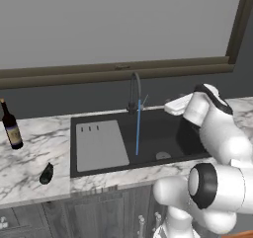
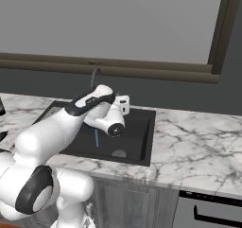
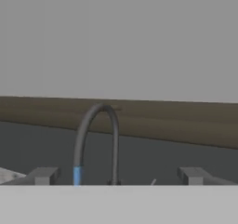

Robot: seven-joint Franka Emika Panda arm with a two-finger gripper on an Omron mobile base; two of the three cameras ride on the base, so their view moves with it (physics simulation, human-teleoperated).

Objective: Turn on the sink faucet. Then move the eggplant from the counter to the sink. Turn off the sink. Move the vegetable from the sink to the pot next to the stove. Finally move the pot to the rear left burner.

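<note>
Hand view is showing the hand (image 3: 118,176) with its fingers (image 3: 44,175) spread wide and gripping nothing, hovering over the sink (image 1: 163,128) and facing the faucet (image 3: 95,139) — a blue stream is running from the spout. Out on the worktop (image 1: 29,163), well left of the basin, the eggplant (image 1: 46,173) is lying near the front edge, with a bottle (image 1: 11,126) standing behind it. Judging by its look, the eggplant is likely handling as light, firm and smooth-skinned — slippery, so closing across its thicker middle seems safest.
</note>
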